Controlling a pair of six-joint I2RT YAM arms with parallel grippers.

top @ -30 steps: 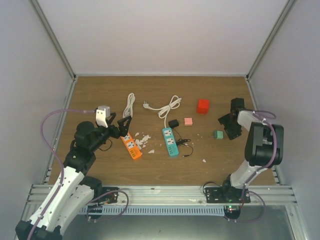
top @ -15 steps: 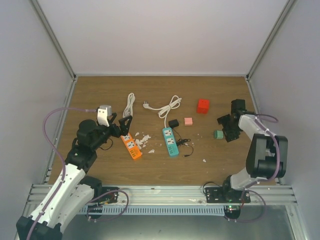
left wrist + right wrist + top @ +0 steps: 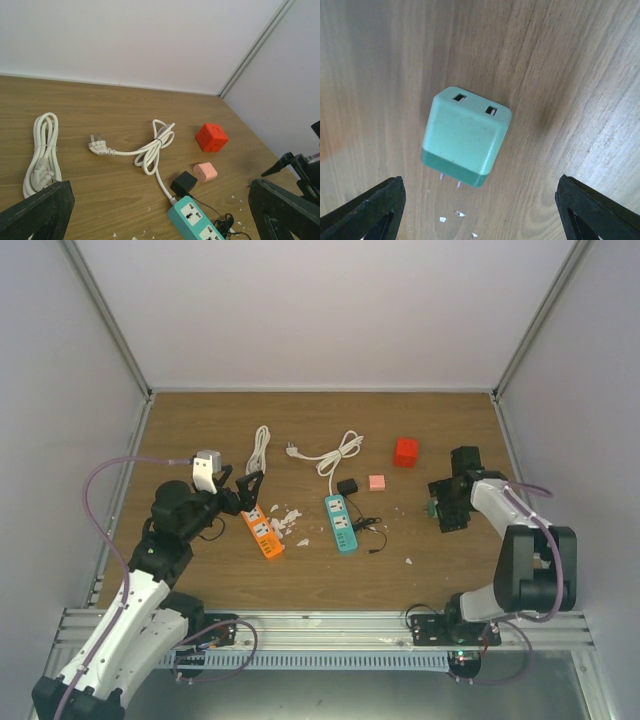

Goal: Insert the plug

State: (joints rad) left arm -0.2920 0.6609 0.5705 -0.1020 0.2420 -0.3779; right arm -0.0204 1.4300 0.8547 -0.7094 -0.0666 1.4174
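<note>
– Jaws first: how does the left gripper (image 3: pixel 243 490) stand?
– Wide apart, holding nothing, near the far end of the orange power strip (image 3: pixel 262 531). A coiled white cord (image 3: pixel 42 152) lies just beyond it.
– And moving right?
– White crumbs (image 3: pixel 290 515) are scattered between the two strips. A second white cord (image 3: pixel 150 150) runs from its pronged end down to the teal power strip (image 3: pixel 341 523). The plug (image 3: pixel 183 183) sits on the table (image 3: pixel 200 430) just beside that strip's far end, touching neither gripper, its thin black wire (image 3: pixel 368 530) bunched at the strip's right side.
– Past that?
– A pink adapter (image 3: pixel 377 482), then a red cube (image 3: pixel 405 452) farther back.
– The right gripper (image 3: pixel 445 502)?
– Spread open, straddling a green adapter (image 3: pixel 465 137) that lies on the wood with its two prongs showing, without touching it. From above, that adapter is mostly hidden under the gripper
</note>
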